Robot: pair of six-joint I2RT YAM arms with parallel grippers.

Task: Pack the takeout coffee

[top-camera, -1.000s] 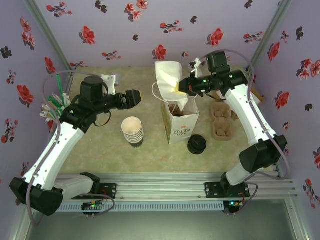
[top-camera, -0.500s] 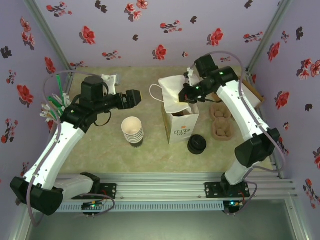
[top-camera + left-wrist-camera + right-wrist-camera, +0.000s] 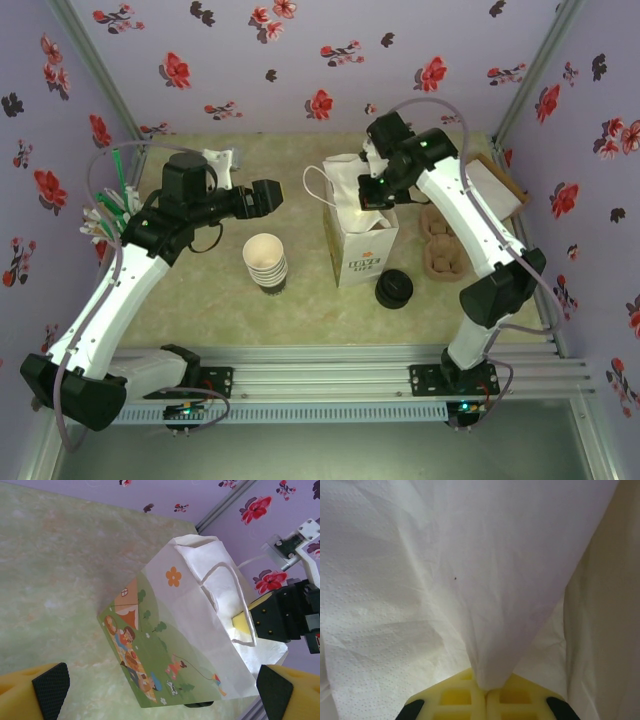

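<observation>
The right arm point(image 3: 470, 215), which a second ago reached in from the bench's point(image 3: 200, 290) right edge with its load held high, has swung to the left and come lower. The left arm point(image 3: 130, 270) has not moved; the left gripper point(image 3: 272, 195) hangs left of the bag with its jaws spread wide on nothing. The white paper bag point(image 3: 360, 250) stands upright mid-bench. The right gripper point(image 3: 487, 700), jaws pressed together, pinches a white napkin point(image 3: 350, 180), which now lies over the bag's mouth instead of standing above it. A stack of lidless cups point(image 3: 266, 262) sits left of the bag. Black lids point(image 3: 394, 289) sit just beside its front right corner. Whether the takeout coffee is inside, I cannot tell; the napkin covers the opening.
</observation>
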